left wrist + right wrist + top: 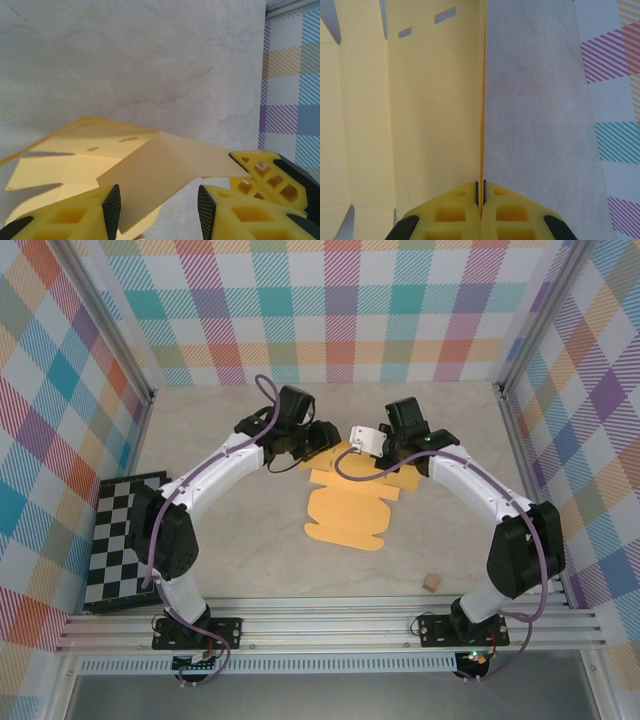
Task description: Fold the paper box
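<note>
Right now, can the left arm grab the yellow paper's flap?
Probably yes. The left gripper is open, and a raised flap of the paper box looks to sit between its fingers, nothing blocking.

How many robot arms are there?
2. The left arm bends in from the left side, the right arm from the right side. Both reach the far end of the paper box in the middle of the table.

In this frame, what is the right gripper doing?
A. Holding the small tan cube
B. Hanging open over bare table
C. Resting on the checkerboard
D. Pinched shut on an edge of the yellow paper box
D: the right wrist view shows the right gripper closed on the thin raised edge of the paper box.
</note>
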Tool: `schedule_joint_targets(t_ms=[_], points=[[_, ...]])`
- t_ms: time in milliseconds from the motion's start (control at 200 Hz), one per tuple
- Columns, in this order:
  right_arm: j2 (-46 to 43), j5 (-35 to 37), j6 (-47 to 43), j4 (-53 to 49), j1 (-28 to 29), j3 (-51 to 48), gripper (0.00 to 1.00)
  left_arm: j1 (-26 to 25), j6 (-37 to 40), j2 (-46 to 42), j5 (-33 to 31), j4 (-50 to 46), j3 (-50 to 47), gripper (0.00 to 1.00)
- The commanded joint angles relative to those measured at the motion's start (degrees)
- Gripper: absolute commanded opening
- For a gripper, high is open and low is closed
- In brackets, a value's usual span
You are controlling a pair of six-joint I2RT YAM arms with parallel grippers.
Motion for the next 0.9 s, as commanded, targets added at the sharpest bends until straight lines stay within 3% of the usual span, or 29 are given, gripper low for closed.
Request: schedule_joint_targets(t_ms=[0, 290, 895], points=[[-2.0, 0.4, 1.8, 4.0, 0.9, -1.6, 0.00, -0.9, -2.0, 1.7, 0.9, -0.1, 0.3, 0.46], [-4.6, 3.2, 0.8, 14.2, 4.0, -10.0, 0.00, -1.0, -2.8, 2.2, 0.6, 2.1, -0.9, 0.36], [-5.6, 15.1, -6.9, 36.7, 7.7, -28.8, 0.00, -0.6, -1.9, -3.0, 2.8, 8.1, -15.0, 0.34]])
